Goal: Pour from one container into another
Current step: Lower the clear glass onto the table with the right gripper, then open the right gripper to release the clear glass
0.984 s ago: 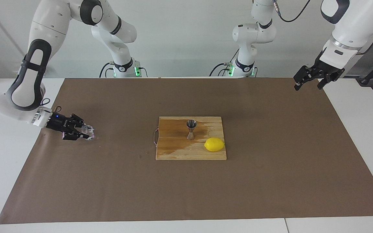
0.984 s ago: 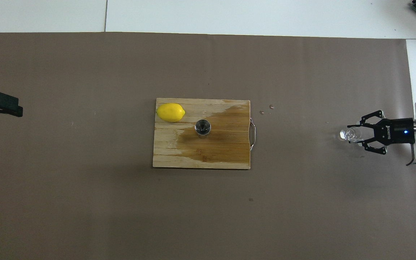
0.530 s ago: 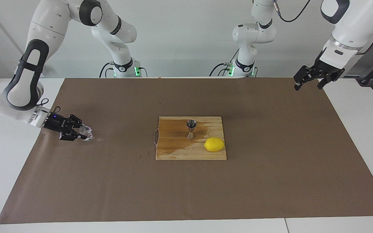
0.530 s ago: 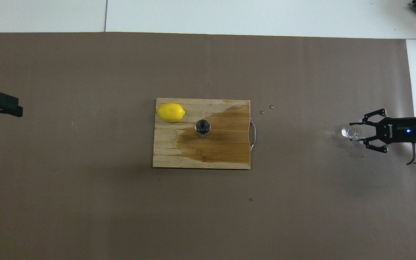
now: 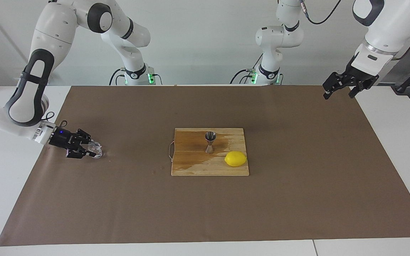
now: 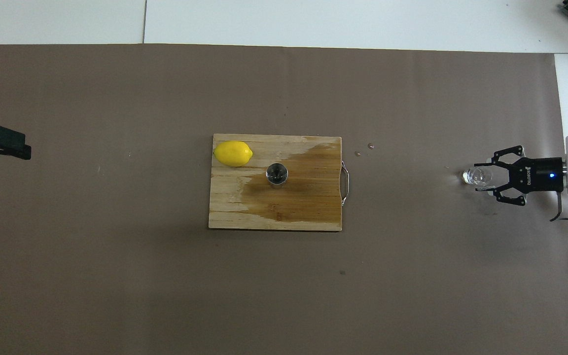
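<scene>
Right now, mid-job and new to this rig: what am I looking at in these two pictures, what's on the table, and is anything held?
These are two robot arms at a table covered in brown paper. One picture faces the arms from across the table; the other looks down from above their end. At the centre lies a board, partly wet, with a steel jigger standing on it and a lemon beside it. The right gripper is low at its end of the table, at a glass cup; I cannot tell whether it grips it. The left gripper waits, open and empty, raised over its own end.
</scene>
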Robot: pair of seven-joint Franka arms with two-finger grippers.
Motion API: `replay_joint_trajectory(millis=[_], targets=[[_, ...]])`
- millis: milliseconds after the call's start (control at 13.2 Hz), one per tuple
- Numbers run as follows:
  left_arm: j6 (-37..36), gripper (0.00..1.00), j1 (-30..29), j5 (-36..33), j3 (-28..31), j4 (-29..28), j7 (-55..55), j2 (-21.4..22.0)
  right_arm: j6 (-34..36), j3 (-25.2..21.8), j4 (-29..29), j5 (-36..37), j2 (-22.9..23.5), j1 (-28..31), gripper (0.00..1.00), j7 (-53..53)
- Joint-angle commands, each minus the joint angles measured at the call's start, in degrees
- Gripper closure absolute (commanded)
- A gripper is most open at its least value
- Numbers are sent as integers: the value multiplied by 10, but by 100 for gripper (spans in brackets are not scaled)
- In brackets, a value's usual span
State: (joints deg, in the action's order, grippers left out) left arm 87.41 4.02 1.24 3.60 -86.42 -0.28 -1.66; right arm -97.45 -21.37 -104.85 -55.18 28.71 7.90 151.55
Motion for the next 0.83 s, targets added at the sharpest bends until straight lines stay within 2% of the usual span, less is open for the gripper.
replay_joint_trajectory(millis=[0,379,757], targets=[[-4,0,-2,-2,-1,-11,2,12,11,0,12,-28,10,4,0,14],[-4,0,-2,-2,-1,-11,2,12,9,5,21,-25,-20,-4,0,-73],[-4,0,-2,-2,-1,-11,2,12,0,22,67,13,-59,-24,0,-283]])
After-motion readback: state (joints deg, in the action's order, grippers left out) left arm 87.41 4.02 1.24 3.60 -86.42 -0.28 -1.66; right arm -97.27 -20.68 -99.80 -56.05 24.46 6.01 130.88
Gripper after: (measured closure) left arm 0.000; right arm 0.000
